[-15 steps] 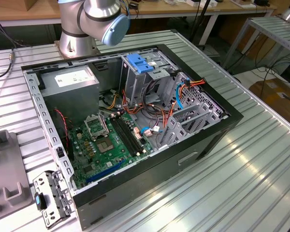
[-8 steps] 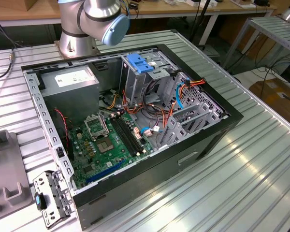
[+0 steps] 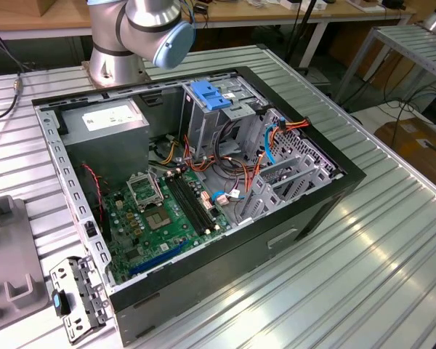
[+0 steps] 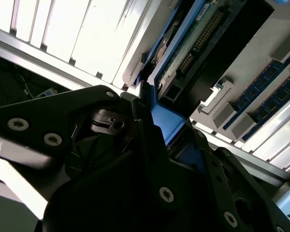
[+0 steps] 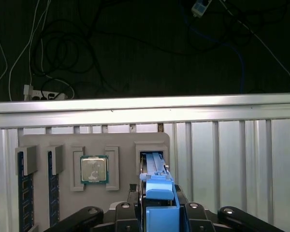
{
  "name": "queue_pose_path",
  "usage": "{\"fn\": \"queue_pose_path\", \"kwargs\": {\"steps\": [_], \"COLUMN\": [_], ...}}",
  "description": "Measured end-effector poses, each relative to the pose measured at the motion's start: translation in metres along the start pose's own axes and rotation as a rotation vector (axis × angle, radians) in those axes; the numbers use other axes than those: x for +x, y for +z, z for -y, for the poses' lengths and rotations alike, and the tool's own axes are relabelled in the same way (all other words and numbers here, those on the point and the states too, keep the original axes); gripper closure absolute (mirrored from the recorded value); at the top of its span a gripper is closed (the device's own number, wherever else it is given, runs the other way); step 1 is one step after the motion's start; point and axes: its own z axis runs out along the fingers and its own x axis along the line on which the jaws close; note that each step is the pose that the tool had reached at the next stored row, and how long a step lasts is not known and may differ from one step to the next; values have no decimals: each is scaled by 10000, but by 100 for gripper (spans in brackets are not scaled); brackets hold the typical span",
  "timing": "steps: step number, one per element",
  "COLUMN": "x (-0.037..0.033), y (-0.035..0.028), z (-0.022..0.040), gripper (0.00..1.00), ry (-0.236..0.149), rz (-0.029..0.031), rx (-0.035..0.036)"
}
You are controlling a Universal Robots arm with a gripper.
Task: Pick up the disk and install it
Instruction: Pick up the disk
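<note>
While gripper (image 5: 158, 199) seemingly clasps disk (image 5: 156, 170), upright

I see open computer case (image 3: 203, 280) on ribbed metal table (image 3: 349, 283). My exterior view, clock from motherboard (image 3: 160, 218):
- grey power supply (image 3: 105, 120) at 11 o'clock
- drive cage (image 3: 203, 127) with blue handle (image 3: 208, 94) at 1 o'clock
- orange cables (image 3: 291, 125) at 2 o'clock
- loose bracket (image 3: 76, 298) at 8 o'clock, outside case

First wrist view: grey tray (image 5: 121, 140) holds processor chip (image 5: 94, 169), with memory sticks (image 5: 23, 193) slotted beside it.

No print is legible, even on the power-supply sticker (image 3: 110, 115)
</note>
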Motion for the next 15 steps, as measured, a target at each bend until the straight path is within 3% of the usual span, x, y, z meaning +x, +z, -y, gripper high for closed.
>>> {"fn": "queue_pose_path", "kwargs": {"steps": [5,15], "x": [0,0], "y": [0,0], "z": [0,0], "gripper": [63,63], "ry": [287,321], "rz": [-1,-2], "rx": [7,6]}}
